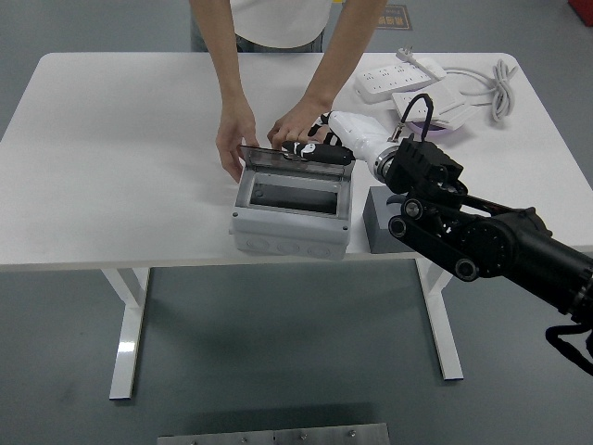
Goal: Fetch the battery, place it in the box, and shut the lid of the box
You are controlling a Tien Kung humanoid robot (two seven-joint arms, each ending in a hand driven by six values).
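Right arm is entering from 4 o'clock, black links crossing the near right part of the white rectangular counter (pixel 111 167). The right hand (pixel 320 151), white-shelled with black fingers, is lying over the far rim of the light grey plastic box with a rectangular open top (pixel 290 215), at the box's 1 o'clock corner. Its fingers are curling around a dark object at the rim; too dark to identify, so whether this is the battery cannot be told. The left arm is not showing.

The box is sitting near the counter's front edge, roughly centre. Its dark translucent lid (pixel 278 159) is standing open along the far side, tilted back. The interior is showing dark.

A person is standing at 12 o'clock on the far side of the counter. One hand (pixel 236 144) is resting at the lid's left end, at the box's 11 o'clock corner. The other hand (pixel 295 123) is lying just behind the robot's hand, apparently touching the lid's far edge.

A dark grey rectangular block (pixel 382 225) is standing just beside the box at its 3 o'clock side, partly covered by the arm. Two white power strips (pixel 400 82) with a coiled white cable (pixel 491 83) are lying at the counter's 1 o'clock corner, well apart from the box.
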